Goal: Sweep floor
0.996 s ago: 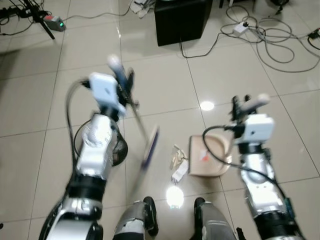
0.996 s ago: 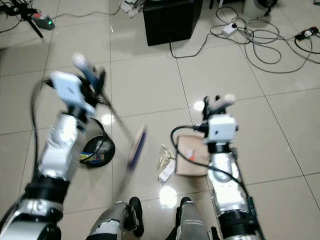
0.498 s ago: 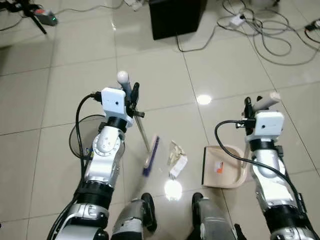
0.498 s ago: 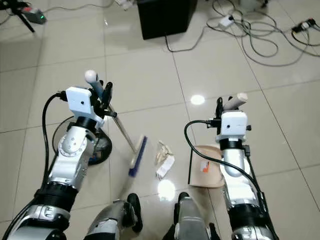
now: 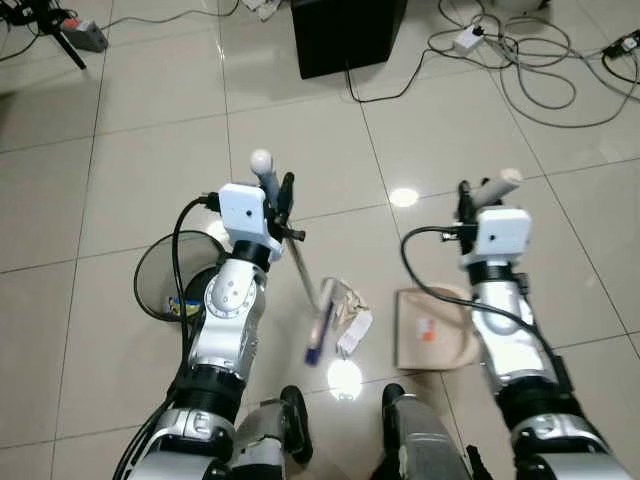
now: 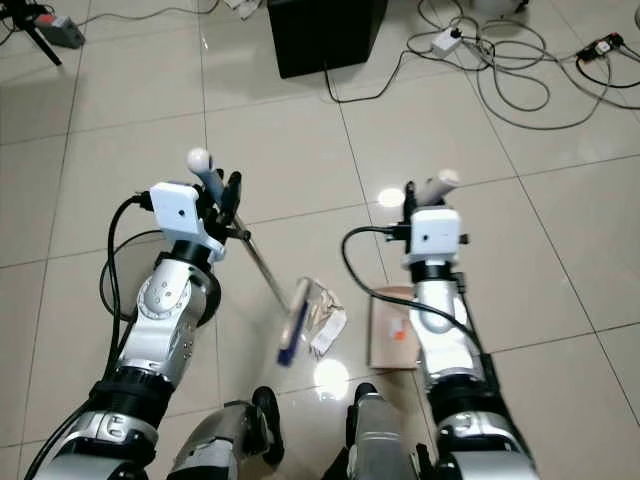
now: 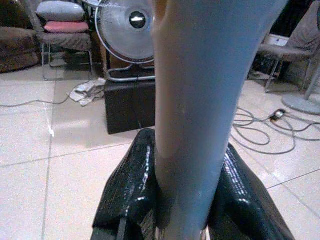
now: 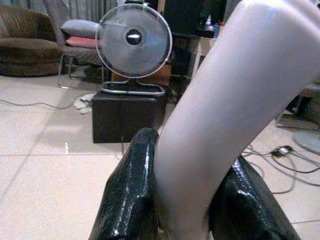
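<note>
My left gripper (image 5: 277, 190) is shut on the blue-grey handle (image 7: 195, 85) of a small broom, black fingers (image 7: 131, 185) pressed on both sides. The broom's thin shaft slants down to its blurred blue head (image 5: 319, 322) on the floor tiles. The head lies against crumpled paper litter (image 5: 351, 308) in front of my feet. My right gripper (image 5: 474, 194) is shut on the pale handle (image 8: 220, 105) of a beige dustpan (image 5: 430, 330), which rests on the floor just right of the litter.
A black box (image 5: 348, 35) stands ahead, with a fan (image 8: 134, 37) on it. Loose cables (image 5: 545, 75) and a plug strip (image 5: 468, 38) spread at the far right. A round black bin (image 5: 165, 290) sits beside my left arm. A tripod leg (image 5: 70, 45) is far left.
The broom head has swung right, up against the paper litter. My right arm and the dustpan have shifted a little left, closer to the litter. The camera has also moved.
</note>
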`<state>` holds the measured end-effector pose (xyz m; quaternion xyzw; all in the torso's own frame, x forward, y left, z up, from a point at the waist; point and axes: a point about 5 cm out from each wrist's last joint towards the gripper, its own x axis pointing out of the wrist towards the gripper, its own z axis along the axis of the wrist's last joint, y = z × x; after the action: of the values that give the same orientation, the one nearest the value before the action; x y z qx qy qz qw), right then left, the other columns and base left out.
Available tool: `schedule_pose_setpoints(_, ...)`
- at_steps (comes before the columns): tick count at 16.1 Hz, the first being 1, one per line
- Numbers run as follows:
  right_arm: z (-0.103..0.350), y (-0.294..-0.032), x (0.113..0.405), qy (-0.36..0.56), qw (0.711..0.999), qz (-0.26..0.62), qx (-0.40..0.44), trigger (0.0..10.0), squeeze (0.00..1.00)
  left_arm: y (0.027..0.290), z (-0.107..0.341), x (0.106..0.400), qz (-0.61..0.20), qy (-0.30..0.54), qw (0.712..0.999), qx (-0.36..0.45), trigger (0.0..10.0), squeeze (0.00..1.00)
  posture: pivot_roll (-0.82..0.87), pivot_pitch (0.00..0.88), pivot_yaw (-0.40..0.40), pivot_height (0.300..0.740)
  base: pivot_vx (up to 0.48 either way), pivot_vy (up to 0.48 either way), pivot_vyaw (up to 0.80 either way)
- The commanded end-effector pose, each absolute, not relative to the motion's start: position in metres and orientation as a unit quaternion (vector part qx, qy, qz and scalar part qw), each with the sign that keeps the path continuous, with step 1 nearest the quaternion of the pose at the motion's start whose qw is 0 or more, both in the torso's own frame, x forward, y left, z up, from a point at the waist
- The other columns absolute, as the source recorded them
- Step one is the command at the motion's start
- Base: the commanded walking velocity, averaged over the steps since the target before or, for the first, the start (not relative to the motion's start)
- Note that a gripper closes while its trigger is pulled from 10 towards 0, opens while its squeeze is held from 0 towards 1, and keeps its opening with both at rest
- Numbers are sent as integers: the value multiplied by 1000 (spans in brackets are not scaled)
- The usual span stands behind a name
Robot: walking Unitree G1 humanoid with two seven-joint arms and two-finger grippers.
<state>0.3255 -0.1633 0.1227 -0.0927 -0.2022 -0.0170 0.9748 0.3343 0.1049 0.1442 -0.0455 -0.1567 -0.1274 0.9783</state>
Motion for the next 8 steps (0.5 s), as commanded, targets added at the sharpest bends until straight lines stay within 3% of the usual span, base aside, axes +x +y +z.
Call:
schedule_pose_setpoints(1, 99, -139, 319, -160, 986, 8, -51, 10000, 0, 94, 140, 330, -152, -145, 973, -99, 10000, 0, -4, 354, 114, 740, 0, 0, 0)
schedule_pose_setpoints(3, 99, -135, 319, -162, 986, 14, -48, 10000, 0, 89, 142, 330, -160, -145, 969, -123, 10000, 0, -5, 354, 114, 740, 0, 0, 0)
schedule_pose_setpoints(5, 100, -131, 320, -167, 985, 16, -34, 10000, 0, 73, 157, 329, -192, -148, 947, -212, 10000, 0, -7, 335, 110, 740, 0, 0, 0)
schedule_pose_setpoints(8, 100, -134, 318, -173, 984, 18, -36, 10000, 0, 66, 169, 328, -254, -168, 931, -199, 10000, 0, -18, 306, 108, 740, 0, 0, 0)
